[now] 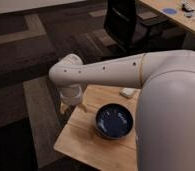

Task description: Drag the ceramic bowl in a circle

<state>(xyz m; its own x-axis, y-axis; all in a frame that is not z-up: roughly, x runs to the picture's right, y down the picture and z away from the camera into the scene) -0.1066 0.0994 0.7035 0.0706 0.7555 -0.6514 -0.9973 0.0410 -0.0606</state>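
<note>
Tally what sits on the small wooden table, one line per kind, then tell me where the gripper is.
Glossy dark navy-blue round ceramic bowl: 1
Small white object: 1
Total: 2
The gripper hangs over the light wooden table near its edge, beside the bowl.

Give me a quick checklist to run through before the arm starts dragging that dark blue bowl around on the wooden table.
1. Ceramic bowl upright on the table: ok.
2. Bowl empty: ok.
3. Tool touching the bowl: not ok; it is over the table's left part in the view, apart from the bowl.
4. Small white object apart from the bowl: ok; it lies near the far edge.
5. Room on the bowl's other side: cannot tell; the arm covers that part of the table.
</note>
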